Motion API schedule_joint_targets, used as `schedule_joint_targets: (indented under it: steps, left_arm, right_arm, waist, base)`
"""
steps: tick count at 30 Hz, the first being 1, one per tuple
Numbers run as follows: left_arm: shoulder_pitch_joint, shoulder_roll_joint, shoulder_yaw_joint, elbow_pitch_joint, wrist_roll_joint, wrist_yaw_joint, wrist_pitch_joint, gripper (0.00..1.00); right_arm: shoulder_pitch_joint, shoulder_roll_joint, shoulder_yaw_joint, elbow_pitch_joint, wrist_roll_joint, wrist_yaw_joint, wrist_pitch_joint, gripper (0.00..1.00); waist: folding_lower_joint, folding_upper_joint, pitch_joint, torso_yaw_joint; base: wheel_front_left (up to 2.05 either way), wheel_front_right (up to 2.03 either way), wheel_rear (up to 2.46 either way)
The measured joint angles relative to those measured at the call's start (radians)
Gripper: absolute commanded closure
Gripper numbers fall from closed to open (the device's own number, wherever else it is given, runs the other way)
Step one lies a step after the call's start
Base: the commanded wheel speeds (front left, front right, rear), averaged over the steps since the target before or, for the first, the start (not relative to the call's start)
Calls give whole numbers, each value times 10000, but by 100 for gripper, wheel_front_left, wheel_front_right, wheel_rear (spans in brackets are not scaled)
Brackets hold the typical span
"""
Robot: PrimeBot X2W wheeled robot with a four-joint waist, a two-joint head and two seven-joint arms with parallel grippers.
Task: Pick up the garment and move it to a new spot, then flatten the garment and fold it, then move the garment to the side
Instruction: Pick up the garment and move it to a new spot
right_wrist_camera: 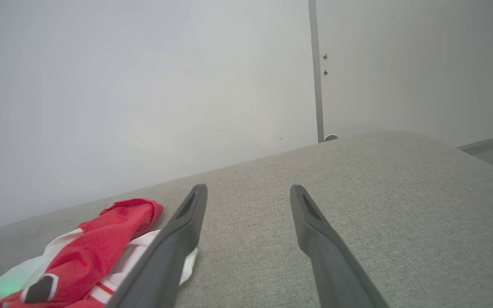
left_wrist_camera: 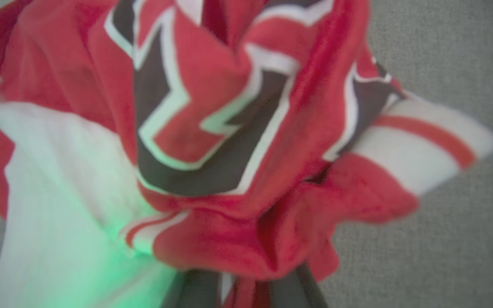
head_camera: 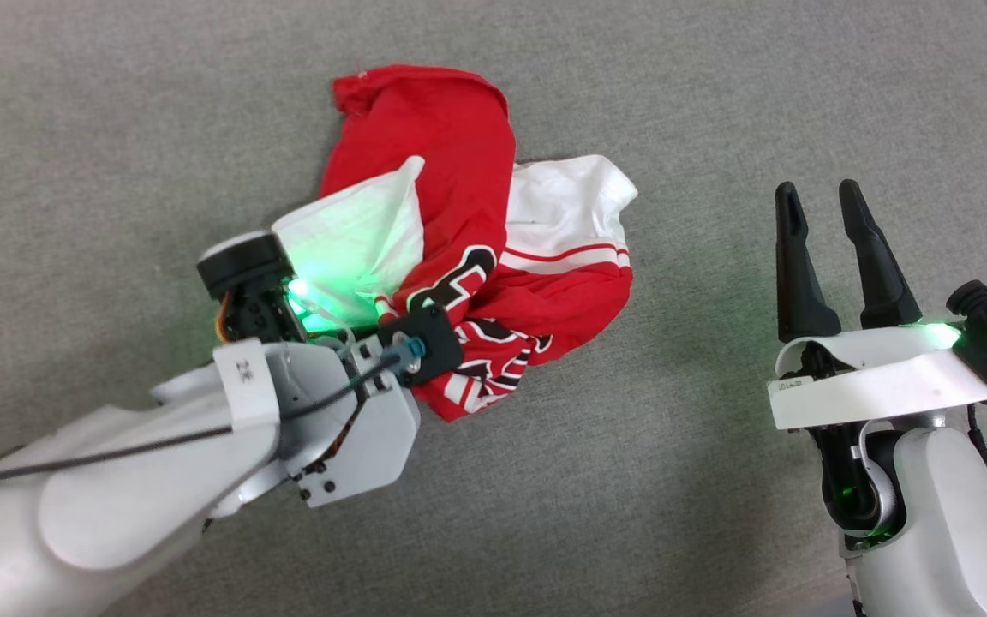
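The pale left arm (head_camera: 116,506) reaches in from the lower left across the grey fabric surface (head_camera: 716,531). Its left gripper (left_wrist_camera: 246,284) is clamped on a bunched fold of the garment (head_camera: 459,171). The right gripper (head_camera: 821,195) hovers well apart at the right, fingers spread, holding nothing. The garment lies crumpled mid-surface: red cloth, white panels, thin red stripes, and black white-edged numerals twisted in the folds.

The garment (head_camera: 459,163) lies on the padded surface (head_camera: 116,128); left end effector (left_wrist_camera: 246,295) at its near edge; right end effector (head_camera: 823,201) apart, rightward.
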Motion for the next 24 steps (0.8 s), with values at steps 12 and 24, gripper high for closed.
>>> schedule_joint_targets:
  steps: [12,24]
  left_arm:
    - [-252,-65,-82,531,-1012,-42,-594,57]
    - [-488,-769,-203,1833,-2936,-40,-3766,0]
  right_arm:
    - [12,2,-86,180,-353,0,0,0]
    - [379,12,-309,654,-1478,0,0,0]
  waist:
    - [0,0,-88,117]
    - [0,0,-1227,1253]
  base:
    - [0,0,0]
    - [0,0,0]
